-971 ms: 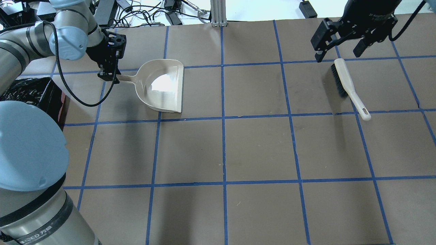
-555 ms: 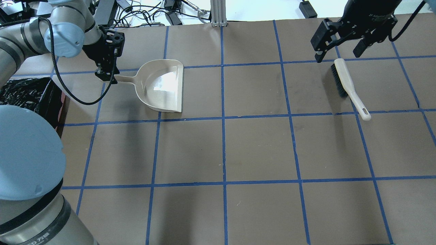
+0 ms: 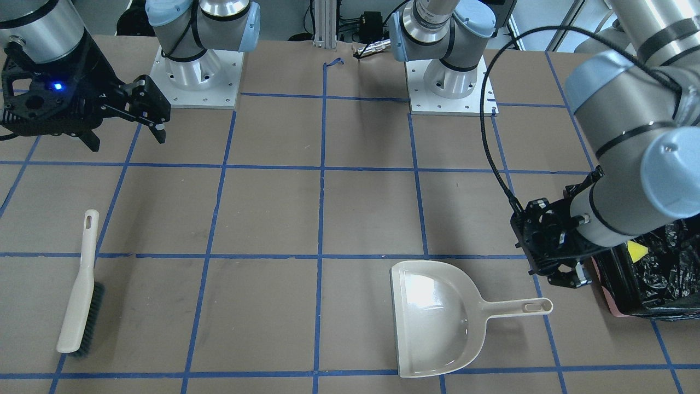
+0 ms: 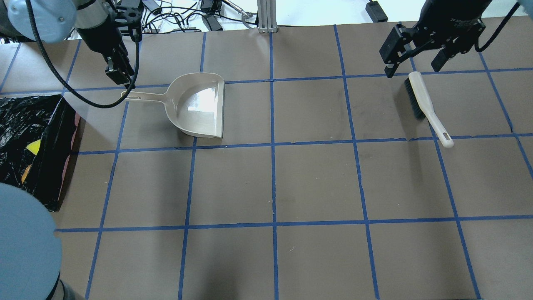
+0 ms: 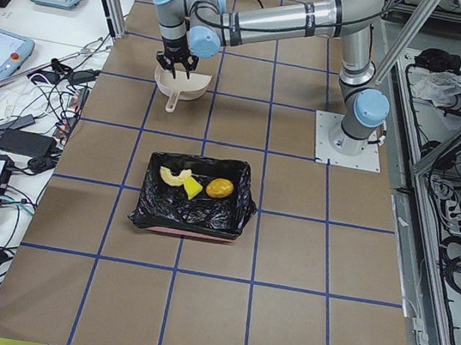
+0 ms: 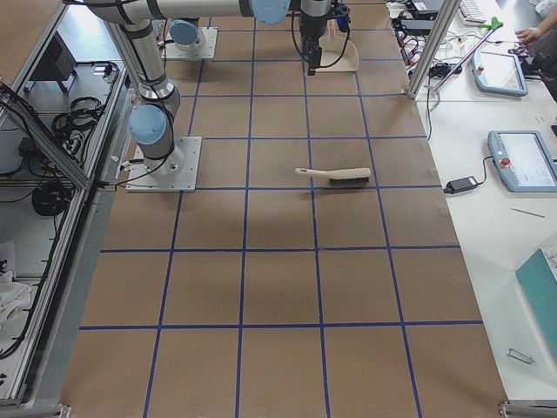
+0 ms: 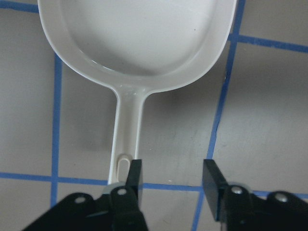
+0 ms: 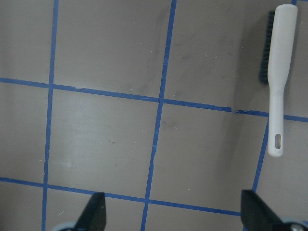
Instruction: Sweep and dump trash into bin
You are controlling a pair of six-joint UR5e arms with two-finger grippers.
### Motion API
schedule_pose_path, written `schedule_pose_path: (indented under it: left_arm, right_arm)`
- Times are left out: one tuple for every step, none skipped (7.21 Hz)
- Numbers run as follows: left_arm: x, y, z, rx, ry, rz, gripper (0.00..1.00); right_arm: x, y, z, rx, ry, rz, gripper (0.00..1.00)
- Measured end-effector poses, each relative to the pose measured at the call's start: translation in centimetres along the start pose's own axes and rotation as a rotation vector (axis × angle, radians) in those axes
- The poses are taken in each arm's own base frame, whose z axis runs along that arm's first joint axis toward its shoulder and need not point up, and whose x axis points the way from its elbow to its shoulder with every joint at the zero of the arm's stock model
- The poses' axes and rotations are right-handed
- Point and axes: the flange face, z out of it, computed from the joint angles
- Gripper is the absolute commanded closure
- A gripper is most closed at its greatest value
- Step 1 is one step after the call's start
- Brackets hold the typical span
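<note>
The left end effector (image 7: 171, 174) has risen off the dustpan (image 4: 200, 106) handle, jaws released, while the right end effector (image 4: 413, 66) still hovers released over the brush (image 4: 420, 98).

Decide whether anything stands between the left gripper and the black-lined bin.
Nothing visible does. The open left gripper hangs near the bin, with only bare table between them. The empty dustpan lies on the gripper's far side from the bin, and the trash is already inside the bin.
</note>
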Motion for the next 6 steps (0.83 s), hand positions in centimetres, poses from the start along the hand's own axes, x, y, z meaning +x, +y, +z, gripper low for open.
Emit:
schedule_pose_path:
  left_arm:
    - [1.9, 0.2, -3.0, 0.006, -0.02, -0.187, 0.21]
    - [3.9, -0.1, -5.8, 0.028, -0.049, -0.385, 0.05]
    - [6.2, -1.1, -8.2, 0.059, -0.072, -0.595, 0.04]
    - [8.8, -1.7, -10.0, 0.064, -0.09, -0.787, 0.04]
    - [11.1, -1.6, -11.2, 0.049, -0.101, -0.941, 0.04]
    - [13.4, -1.1, -11.5, 0.035, -0.095, -1.052, 0.05]
  right_arm:
    - [0.0, 0.0, 0.0, 0.0, -0.002, 0.0, 0.0]
    - [0.0, 0.0, 0.0, 0.0, -0.002, 0.001, 0.0]
    - [-0.1, 0.0, 0.0, 0.0, -0.003, 0.001, 0.0]
    - [-0.1, 0.0, 0.0, 0.0, -0.003, 0.001, 0.0]
    - [0.0, 0.0, 0.0, 0.0, -0.003, 0.001, 0.0]
    - [0.0, 0.0, 0.0, 0.0, -0.003, 0.001, 0.0]
